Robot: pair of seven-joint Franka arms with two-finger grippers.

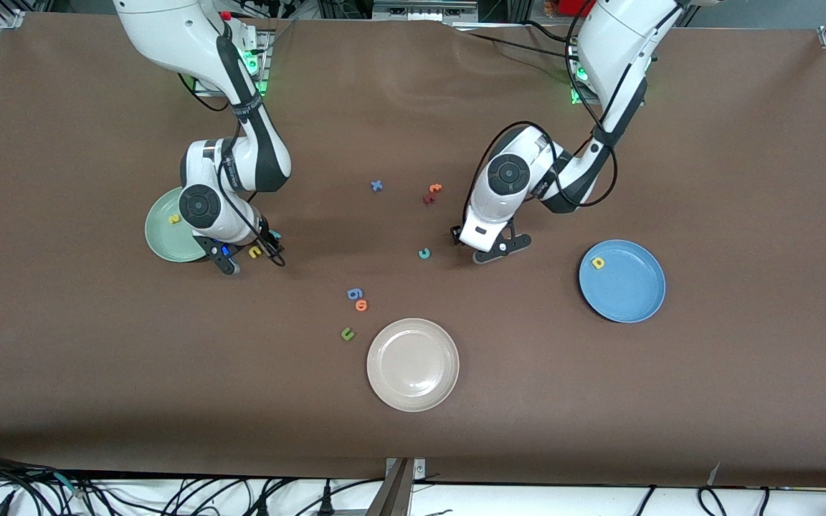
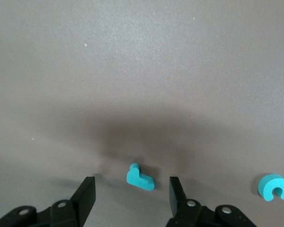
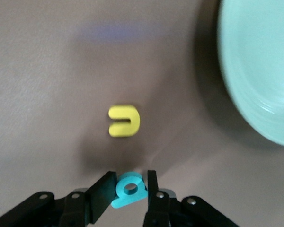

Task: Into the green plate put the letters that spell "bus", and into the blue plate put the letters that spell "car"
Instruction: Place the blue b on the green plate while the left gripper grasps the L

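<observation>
Front view: brown bench with two white arms reaching down from their bases along one long edge.
Right gripper [image 3: 128, 191]: low over the bench just beside the green plate, fingers clamped on the small teal foam letter b [image 3: 128, 189]; in the front view only a teal sliver of it shows [image 1: 276, 234].
Left gripper [image 2: 132, 194]: down at the bench near its middle, fingers apart with the small teal foam letter r [image 2: 140, 177] lying between them, touching neither.
Round pale mint-green plate [image 1: 162, 240]: toward the right arm's end of the bench, partly covered by that arm; the small yellow foam letter s [image 1: 175, 219] lies in it.
Small yellow foam letter u [image 1: 254, 251]: on the bench just beside the right gripper, outside the green plate; also seen from the right wrist [image 3: 124, 121].
Small teal foam letter c [image 1: 424, 253]: on the bench near the left gripper; also seen from the left wrist [image 2: 274, 187].
Round medium-blue plate [image 1: 635, 294]: toward the left arm's end of the bench; the small yellow foam letter a [image 1: 598, 263] lies in it near the rim.
Round beige-white plate [image 1: 413, 365]: nearer the front camera than the other two plates, about mid-bench.
Loose letters: blue x [image 1: 376, 185], two red and orange pieces [image 1: 432, 193], a blue and an orange piece [image 1: 357, 299], and a dark green u [image 1: 347, 333] just beside the beige-white plate.
</observation>
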